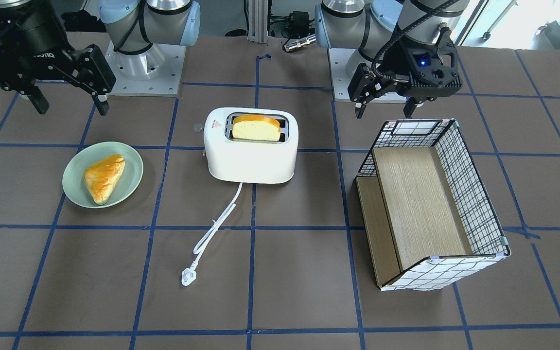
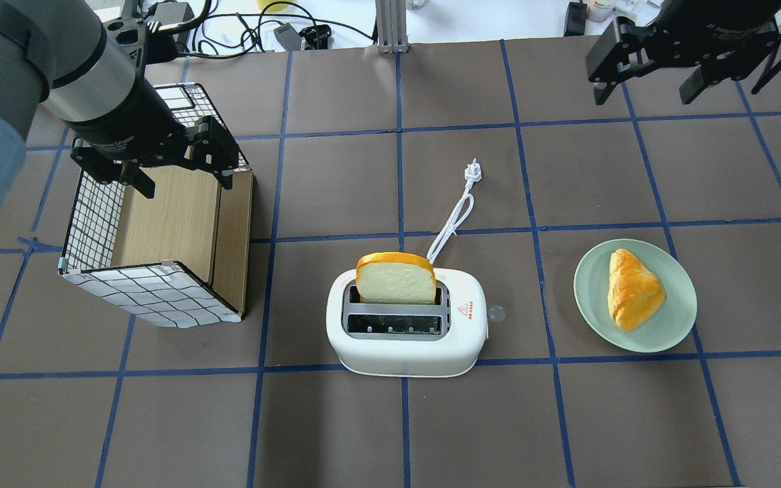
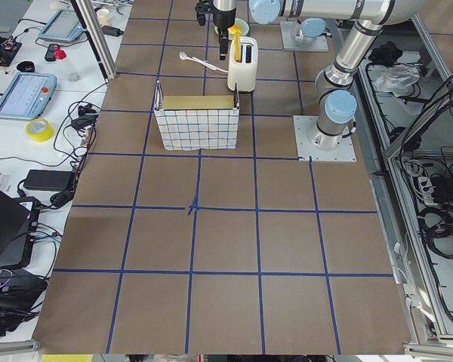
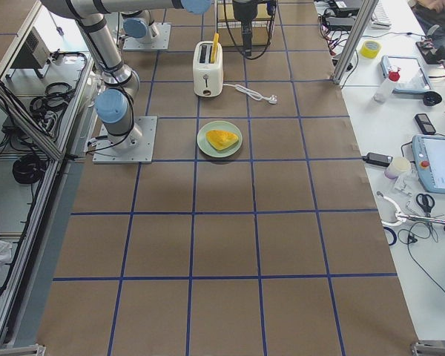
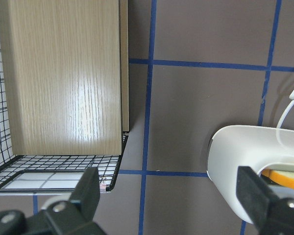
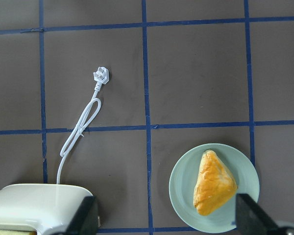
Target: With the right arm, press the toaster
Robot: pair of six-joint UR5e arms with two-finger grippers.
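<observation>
The toaster [image 2: 404, 352] sits mid-frame in your overhead view; the right gripper [image 2: 643, 88] hangs upper right, jaws spread wide.

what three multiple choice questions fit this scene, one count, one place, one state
1. How many bread slices are in the toaster? A none B one C two
2. Where is the pastry? A on the green plate B in a toaster slot C on top of the toaster
3. The right gripper is: A shut on the lever B shut on the plug C open and empty

Answers: 1 B, one bread slice stands in a slot, the other slot is bare. 2 A, it lies on the plate. 3 C, its fingers stand apart around nothing.
</observation>
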